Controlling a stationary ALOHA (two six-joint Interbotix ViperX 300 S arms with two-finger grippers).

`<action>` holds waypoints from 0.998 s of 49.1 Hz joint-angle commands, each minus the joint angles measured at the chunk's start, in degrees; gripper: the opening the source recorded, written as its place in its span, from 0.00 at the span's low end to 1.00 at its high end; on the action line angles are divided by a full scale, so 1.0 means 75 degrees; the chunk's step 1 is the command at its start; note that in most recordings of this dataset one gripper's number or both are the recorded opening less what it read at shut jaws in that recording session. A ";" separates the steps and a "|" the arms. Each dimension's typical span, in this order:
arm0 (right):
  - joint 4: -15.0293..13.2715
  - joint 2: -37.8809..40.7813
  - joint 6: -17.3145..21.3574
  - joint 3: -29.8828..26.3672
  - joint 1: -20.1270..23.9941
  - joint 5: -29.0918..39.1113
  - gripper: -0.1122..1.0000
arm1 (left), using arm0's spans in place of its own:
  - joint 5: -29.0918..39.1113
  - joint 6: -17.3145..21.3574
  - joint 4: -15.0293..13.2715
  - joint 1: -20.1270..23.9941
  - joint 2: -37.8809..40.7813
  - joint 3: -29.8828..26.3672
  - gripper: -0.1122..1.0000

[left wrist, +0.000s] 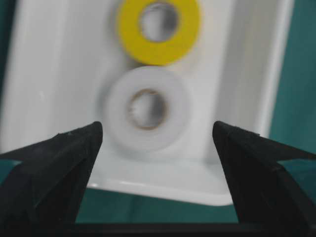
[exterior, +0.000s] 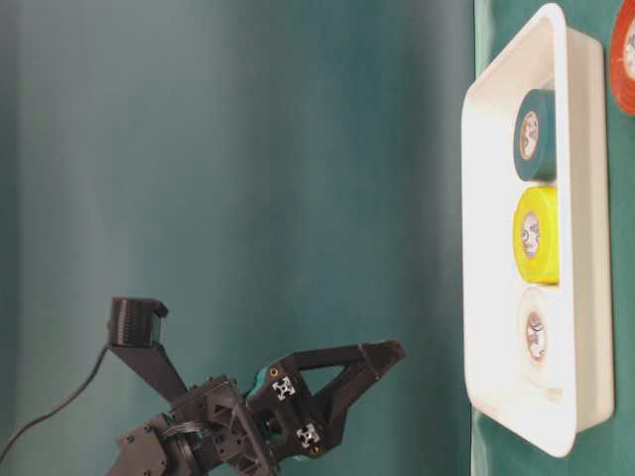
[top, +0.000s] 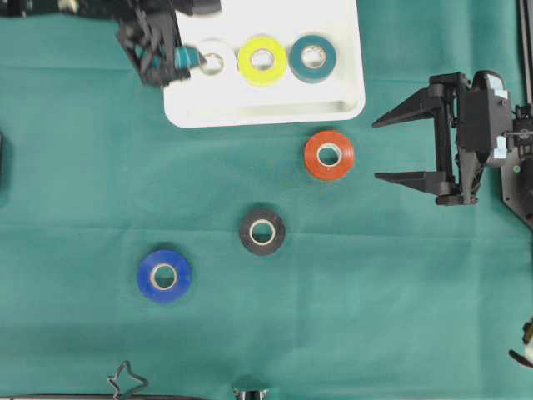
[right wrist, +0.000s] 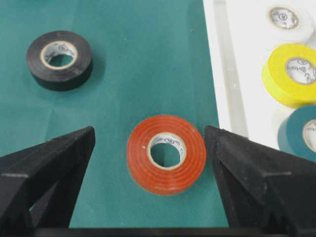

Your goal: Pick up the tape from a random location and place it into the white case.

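Note:
The white case (top: 275, 107) lies at the top middle with a white tape roll (top: 215, 59), a yellow roll (top: 262, 60) and a teal roll (top: 313, 57) inside. On the green cloth lie an orange tape roll (top: 329, 155), a black roll (top: 262, 231) and a blue roll (top: 164, 276). My left gripper (left wrist: 157, 134) hovers open at the case's left end, with the white roll (left wrist: 147, 108) lying beyond its tips. My right gripper (top: 385, 148) stands open to the right of the orange roll (right wrist: 166, 153), which shows between its fingers, apart from both.
The right arm's body (top: 491, 133) fills the right edge. A small wire shape (top: 125, 382) lies at the bottom edge. The case's rim (right wrist: 224, 74) runs close beside the orange roll in the right wrist view.

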 commanded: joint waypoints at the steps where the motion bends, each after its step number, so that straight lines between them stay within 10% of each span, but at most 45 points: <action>1: -0.0012 -0.0012 0.0000 -0.0211 -0.0012 0.0000 0.89 | -0.0047 -0.0082 -0.0023 -0.0469 -0.0223 -0.0082 1.00; 20: 0.0000 -0.0012 0.0000 -0.0258 -0.0012 0.0023 0.89 | -0.0703 -0.0680 -0.0023 -0.1922 -0.0234 0.0047 1.00; 49: 0.0000 -0.0187 0.0000 -0.0375 0.0000 0.0281 0.89 | -0.1266 -0.0691 -0.0023 -0.1957 -0.0762 0.0504 1.00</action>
